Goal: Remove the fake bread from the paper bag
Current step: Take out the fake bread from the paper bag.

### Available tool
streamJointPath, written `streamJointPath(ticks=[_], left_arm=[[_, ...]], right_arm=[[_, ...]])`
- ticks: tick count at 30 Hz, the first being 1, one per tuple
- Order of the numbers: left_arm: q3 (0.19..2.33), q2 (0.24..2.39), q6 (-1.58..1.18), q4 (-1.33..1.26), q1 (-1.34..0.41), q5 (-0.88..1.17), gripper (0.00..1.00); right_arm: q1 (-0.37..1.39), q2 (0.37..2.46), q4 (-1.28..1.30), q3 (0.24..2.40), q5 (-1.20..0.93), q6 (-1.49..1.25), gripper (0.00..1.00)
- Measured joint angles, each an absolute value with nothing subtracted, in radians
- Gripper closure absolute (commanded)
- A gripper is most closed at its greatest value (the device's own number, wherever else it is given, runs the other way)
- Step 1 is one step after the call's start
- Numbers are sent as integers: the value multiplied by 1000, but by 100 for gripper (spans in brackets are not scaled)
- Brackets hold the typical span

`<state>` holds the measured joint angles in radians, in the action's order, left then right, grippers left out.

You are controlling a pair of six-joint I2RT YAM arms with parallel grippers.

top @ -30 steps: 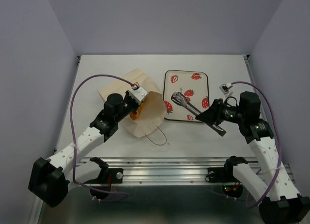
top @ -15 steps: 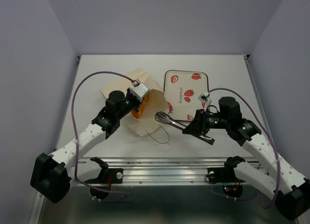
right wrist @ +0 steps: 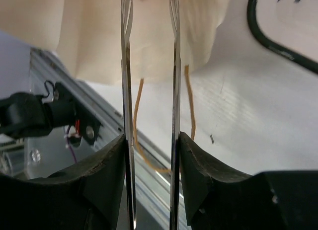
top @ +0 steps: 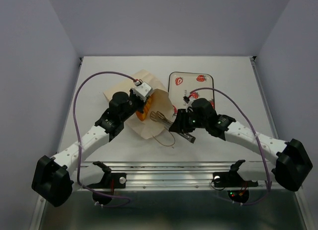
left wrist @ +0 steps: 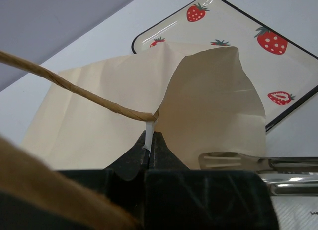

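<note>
Showing cream-beige on the paper bag point(top: 151, 98), tan on its cord handle point(top: 163, 139), golden-orange on the fake bread point(top: 143, 115). Showing white with red, green-leafed strawberries and a black rim on the tray point(top: 190, 81). Showing silver on the tongs point(top: 159, 116).

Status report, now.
Left gripper shut on bag lip, mouth held open. Right gripper clamps tongs, tips at bag mouth. Bread in bag, not yet out. Handle loop lies under tongs.
</note>
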<state>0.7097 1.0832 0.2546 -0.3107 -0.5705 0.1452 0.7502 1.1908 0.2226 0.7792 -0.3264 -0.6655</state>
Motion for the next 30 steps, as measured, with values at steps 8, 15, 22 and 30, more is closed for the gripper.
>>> streamJointPath(ticks=[8,15,22,30], left_arm=[[715,1085,239,-311,-576,118,100],[715,1091,233,-315,-577,111,100],[721,1103,228,-318,-582,97,100],[721,1104,224,-318,-582,96,100]], right_arm=[[755,1351,126,869,-172,-713,46],[755,1449,84,934,-146,-739,42],[756,1522,74,975,-141,-774,40],[773,1580,59,987,-138,-813,41]])
